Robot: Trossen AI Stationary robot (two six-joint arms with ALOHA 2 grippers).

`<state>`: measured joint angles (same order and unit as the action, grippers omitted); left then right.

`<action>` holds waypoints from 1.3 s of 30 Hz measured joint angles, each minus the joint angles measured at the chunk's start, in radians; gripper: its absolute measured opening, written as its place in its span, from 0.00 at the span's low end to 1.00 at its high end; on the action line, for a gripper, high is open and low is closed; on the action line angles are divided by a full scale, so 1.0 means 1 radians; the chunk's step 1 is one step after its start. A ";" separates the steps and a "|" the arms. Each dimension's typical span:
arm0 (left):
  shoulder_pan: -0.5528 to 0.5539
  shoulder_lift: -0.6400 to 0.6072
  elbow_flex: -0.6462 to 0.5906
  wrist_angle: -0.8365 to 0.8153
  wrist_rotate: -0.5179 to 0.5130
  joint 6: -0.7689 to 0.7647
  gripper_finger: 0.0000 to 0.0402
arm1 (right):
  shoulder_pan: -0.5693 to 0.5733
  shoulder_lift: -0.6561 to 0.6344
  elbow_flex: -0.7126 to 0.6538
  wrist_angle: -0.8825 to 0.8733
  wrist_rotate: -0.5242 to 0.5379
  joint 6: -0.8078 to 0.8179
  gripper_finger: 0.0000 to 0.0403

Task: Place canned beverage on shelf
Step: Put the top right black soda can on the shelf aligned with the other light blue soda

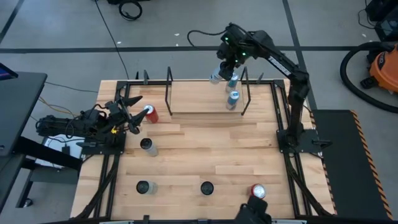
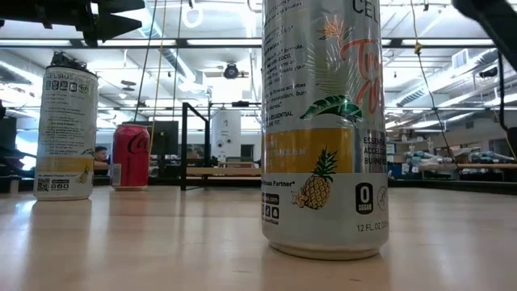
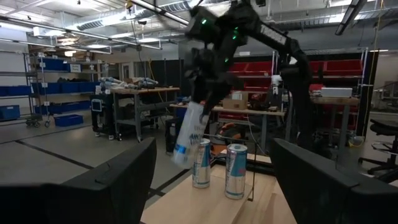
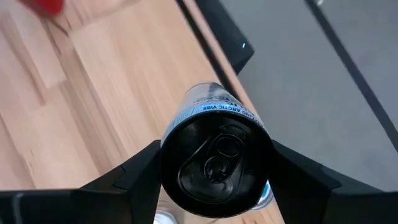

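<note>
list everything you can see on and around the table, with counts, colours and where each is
shelf: one, light wood with black rod frames, far edge of the table
cans on shelf: two, silver-blue, upright at its right end
held can: one, silver-blue, tilted, in the air by those two
red cans: two, one by the left gripper, one near front right
loose silver cans: three, mid-left and front of table
vacuum: one, orange, floor at right
left gripper: fingers open, beside a red can
right gripper: shut on held can

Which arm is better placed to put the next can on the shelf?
The right: its gripper already holds a white-and-blue can, tilted, beside two cans standing on the shelf. The left gripper waits open near the red can.
</note>
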<state>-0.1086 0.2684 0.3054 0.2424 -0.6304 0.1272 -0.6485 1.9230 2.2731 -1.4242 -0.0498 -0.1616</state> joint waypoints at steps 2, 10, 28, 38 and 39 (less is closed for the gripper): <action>0.000 0.000 0.000 0.000 0.000 0.000 0.79 | -0.004 0.027 0.004 -0.019 -0.002 -0.026 0.63; 0.000 0.000 0.000 0.000 0.000 -0.002 0.79 | 0.005 0.090 0.005 -0.026 -0.006 -0.060 0.63; 0.000 0.000 0.000 0.000 0.000 -0.002 0.79 | 0.046 0.150 -0.007 -0.011 0.074 -0.085 0.64; 0.000 0.000 0.000 0.000 0.000 -0.002 0.79 | 0.046 0.154 -0.029 -0.003 0.075 -0.085 0.64; 0.000 0.000 0.000 0.000 0.000 -0.002 0.79 | 0.046 0.154 -0.033 0.000 0.075 -0.088 0.64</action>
<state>-0.1088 0.2684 0.3054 0.2420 -0.6304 0.1249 -0.6025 2.0774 2.2398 -1.4241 0.0254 -0.2494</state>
